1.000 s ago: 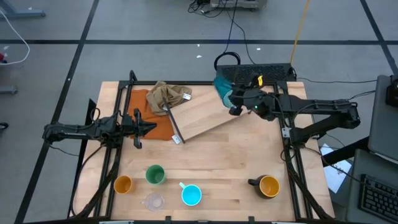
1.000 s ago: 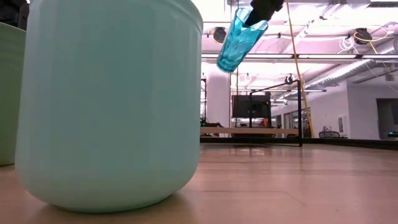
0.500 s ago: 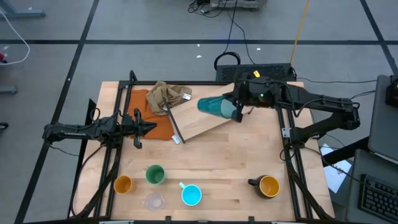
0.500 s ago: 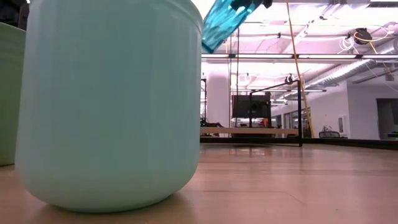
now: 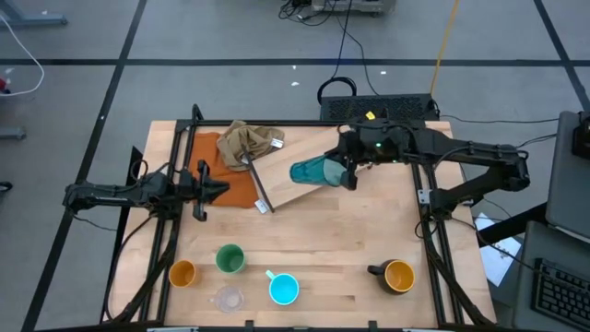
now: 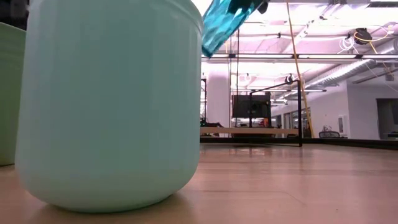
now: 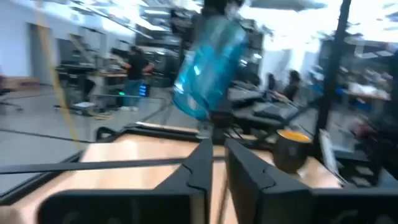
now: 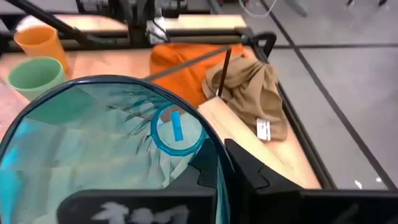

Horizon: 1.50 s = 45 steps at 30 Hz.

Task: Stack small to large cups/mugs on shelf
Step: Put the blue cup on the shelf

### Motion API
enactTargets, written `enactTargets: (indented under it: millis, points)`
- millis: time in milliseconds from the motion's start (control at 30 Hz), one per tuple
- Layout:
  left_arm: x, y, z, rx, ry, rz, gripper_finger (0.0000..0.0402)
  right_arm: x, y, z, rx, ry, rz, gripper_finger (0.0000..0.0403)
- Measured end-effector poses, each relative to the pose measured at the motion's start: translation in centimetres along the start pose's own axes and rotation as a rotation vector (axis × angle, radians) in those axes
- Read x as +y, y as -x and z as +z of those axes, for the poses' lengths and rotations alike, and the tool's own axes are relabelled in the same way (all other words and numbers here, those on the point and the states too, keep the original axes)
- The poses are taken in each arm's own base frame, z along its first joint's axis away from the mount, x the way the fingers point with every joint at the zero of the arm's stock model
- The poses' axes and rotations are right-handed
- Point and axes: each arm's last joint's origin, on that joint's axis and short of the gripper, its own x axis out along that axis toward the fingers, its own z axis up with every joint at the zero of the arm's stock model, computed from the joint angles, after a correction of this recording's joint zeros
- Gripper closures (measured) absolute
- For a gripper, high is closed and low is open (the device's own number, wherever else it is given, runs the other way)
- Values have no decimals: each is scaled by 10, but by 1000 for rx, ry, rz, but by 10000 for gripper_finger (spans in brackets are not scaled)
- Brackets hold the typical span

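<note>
Shelf at the back, cups along the front.
I see the tumbler (image 5: pixel 314 171) tilted above the shelf (image 5: pixel 304 169); mug (image 5: pixel 397 276) sits front right on the surface (image 5: pixel 369 231).

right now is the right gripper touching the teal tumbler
Touching. In the right wrist view the right gripper is clamped on the teal tumbler rim.

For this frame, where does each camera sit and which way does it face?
High: overhead, straight down; both arms, right gripper holding the teal tumbler over the shelf.
Low: tabletop level, behind the light-blue mug, facing the room; no arm clearly shows.
Left wrist: past its own fingers across the table.
Right wrist: into the tumbler's mouth.
Shared: all four show the tumbler.
</note>
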Motion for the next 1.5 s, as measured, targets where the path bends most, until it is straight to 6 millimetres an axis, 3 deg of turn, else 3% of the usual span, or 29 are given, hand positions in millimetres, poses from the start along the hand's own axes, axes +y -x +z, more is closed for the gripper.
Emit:
enactTargets:
  millis: [200,400,533,700,933,1200,1500]
  points:
    - [0,0,3,-29,159,3,218,0,-10,2,27,-3,43,403]
    - [-1,-2,2,-15,258,-22,68,1,-13,19,9,-9,99,403]
    - [-2,-8,6,-9,238,-39,10,2,-20,27,48,-7,126,403]
    - [-8,-27,29,95,151,-60,13,3,-29,39,92,-13,153,403]
    - [-19,-75,66,296,27,-136,53,5,-36,53,80,-39,225,403]
    - [-25,-122,73,501,-48,-132,66,5,-36,51,115,-58,229,403]
    - [-29,-140,85,502,-125,-156,66,7,-35,48,147,-72,283,403]
